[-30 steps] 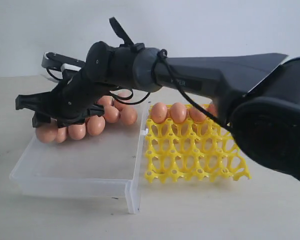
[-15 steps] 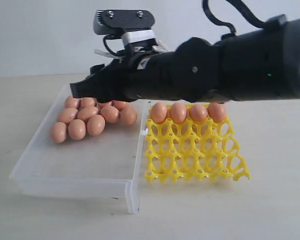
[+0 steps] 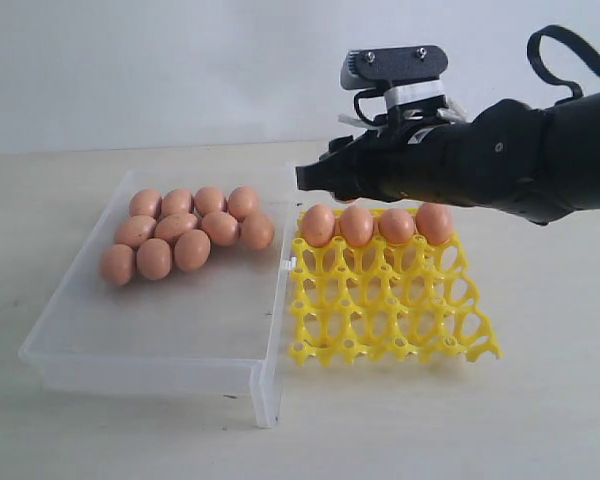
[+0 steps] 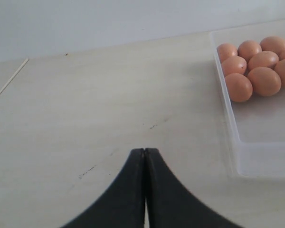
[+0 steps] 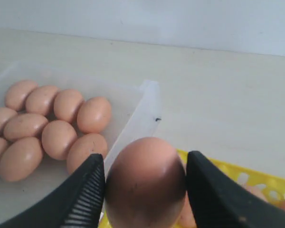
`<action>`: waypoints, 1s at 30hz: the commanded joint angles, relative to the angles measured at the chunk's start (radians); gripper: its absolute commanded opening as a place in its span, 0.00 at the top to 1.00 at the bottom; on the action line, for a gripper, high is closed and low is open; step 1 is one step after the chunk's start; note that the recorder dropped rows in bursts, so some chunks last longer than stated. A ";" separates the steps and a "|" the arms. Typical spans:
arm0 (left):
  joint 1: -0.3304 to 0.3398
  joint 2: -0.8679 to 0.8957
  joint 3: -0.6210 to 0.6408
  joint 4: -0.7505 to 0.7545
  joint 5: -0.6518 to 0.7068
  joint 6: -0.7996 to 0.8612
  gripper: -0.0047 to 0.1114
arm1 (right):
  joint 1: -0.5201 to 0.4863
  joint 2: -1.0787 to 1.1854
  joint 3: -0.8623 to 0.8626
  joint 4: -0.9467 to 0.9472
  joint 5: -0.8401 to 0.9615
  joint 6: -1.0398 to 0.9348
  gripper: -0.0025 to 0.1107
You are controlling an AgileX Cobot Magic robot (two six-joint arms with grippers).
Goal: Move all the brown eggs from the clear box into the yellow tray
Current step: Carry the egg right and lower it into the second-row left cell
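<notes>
My right gripper [image 5: 145, 159] is shut on a brown egg [image 5: 145, 187], held between its two black fingers. In the exterior view it [image 3: 312, 178] hovers just above the far left corner of the yellow tray [image 3: 390, 322], and the held egg is hidden by the arm. Several brown eggs [image 3: 376, 225] fill the tray's back row. Several more eggs [image 3: 185, 232] lie clustered at the far end of the clear box [image 3: 150, 340]. My left gripper [image 4: 145, 151] is shut and empty over bare table, apart from the box [image 4: 261, 152].
The tray's three nearer rows [image 3: 385, 300] are open cells with pointed posts. The box's near half holds nothing. A small white clasp tab [image 3: 291, 265] sticks out between box and tray. Pale table surface surrounds both.
My right arm rose from low over the eggs in the box and swung right to the tray's far left corner, carrying an egg. The left gripper view has no earlier frame.
</notes>
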 commanded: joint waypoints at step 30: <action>-0.006 0.001 -0.004 -0.002 -0.009 -0.005 0.96 | 0.012 0.163 0.004 -0.350 -0.132 0.446 0.98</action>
